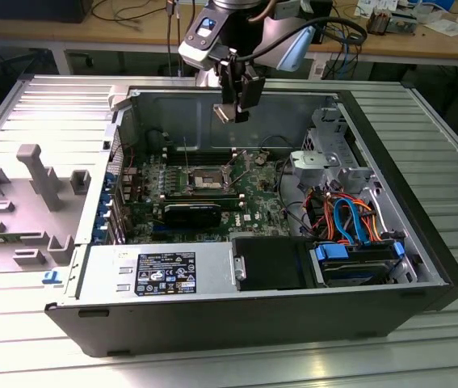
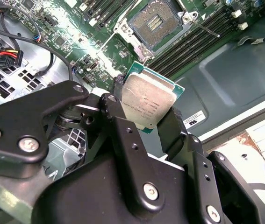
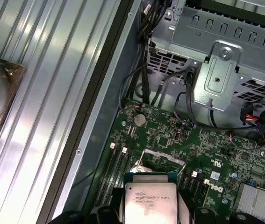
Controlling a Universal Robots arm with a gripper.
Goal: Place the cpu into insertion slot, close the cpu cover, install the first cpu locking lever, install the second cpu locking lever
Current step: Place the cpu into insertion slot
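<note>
The black metal gripper pinches the cpu by 2 opposite edges, its lower rim hidden behind the fingers — a flat square chip with a dull silver top and green border. It hangs well above the insertion slot — a dark, uncovered square in the green board

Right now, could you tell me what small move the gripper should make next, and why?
Probably ease down toward the insertion slot. The gripper holds the cpu by its edges, well above the motherboard, and the slot lies uncovered and empty.
</note>
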